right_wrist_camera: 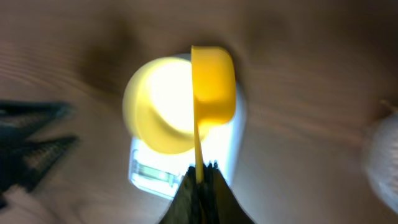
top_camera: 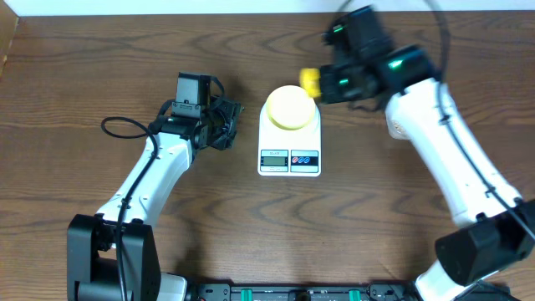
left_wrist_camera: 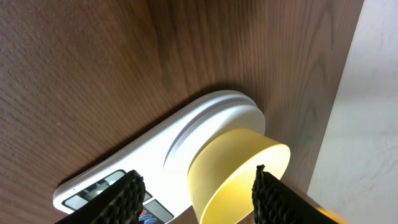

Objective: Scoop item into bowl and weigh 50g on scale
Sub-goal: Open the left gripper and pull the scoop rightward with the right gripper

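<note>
scoop (top_camera: 310, 81) by bowl (top_camera: 290, 107) on scale (top_camera: 289, 159)

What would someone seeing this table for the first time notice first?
The bright yellow scoop, pinched in the right gripper and tipped sideways beside the bowl, stands out first. The pale bowl sits on the white scale mid-table. The left gripper sits open just left of the scale.
</note>
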Robot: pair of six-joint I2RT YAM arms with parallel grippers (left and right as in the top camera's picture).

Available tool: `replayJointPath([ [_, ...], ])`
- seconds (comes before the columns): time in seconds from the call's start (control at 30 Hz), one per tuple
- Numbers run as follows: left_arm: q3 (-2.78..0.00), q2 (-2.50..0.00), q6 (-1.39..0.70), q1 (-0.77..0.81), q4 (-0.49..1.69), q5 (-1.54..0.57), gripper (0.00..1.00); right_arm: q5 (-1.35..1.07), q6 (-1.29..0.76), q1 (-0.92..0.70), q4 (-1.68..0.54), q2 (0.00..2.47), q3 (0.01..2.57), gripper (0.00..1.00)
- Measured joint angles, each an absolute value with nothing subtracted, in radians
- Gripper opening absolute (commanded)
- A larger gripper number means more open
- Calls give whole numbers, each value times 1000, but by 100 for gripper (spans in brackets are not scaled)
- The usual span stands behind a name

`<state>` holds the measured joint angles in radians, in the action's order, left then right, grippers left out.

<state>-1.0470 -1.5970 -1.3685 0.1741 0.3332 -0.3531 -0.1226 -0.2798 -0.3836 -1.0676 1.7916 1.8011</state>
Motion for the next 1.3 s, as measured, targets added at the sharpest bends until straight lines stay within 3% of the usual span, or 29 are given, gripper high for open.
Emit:
replayJointPath([
  [0.4,-1047,-1597,-1369,174,333,-353,57,-34,-179,-83,-1426,1792,1853,1],
  [0.73,-1047,-1597,-1369,174,333,-353,57,88,-136,48,-1444,1814,1853,1],
  [1.3,-1047,-1597,-1369,174,333,-353,57,-21,16,75,-1428,2023,1854,1],
])
